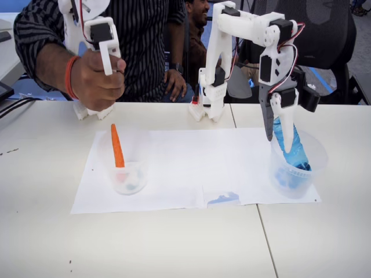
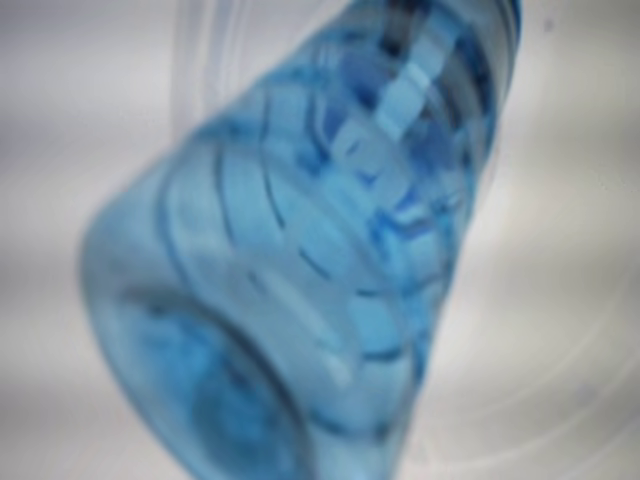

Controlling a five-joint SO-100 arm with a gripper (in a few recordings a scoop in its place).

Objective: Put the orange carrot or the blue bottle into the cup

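Translucent blue bottle (image 1: 295,152) leans inside the cup (image 1: 313,152), gripped by the claw (image 1: 279,134); the orange carrot (image 1: 117,147) stands in the twin cup (image 1: 128,178) left of it.

White paper sheet (image 1: 191,168) flat on the pale table (image 1: 174,249) (person in striped shirt (image 1: 145,40) behind).

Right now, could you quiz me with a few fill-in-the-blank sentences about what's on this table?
1. The orange carrot stands in the ____-hand cup in the fixed view.
2. The blue bottle leans inside a clear ____.
3. Both cups sit on sheets of white ____.
Missing words: left; cup; paper
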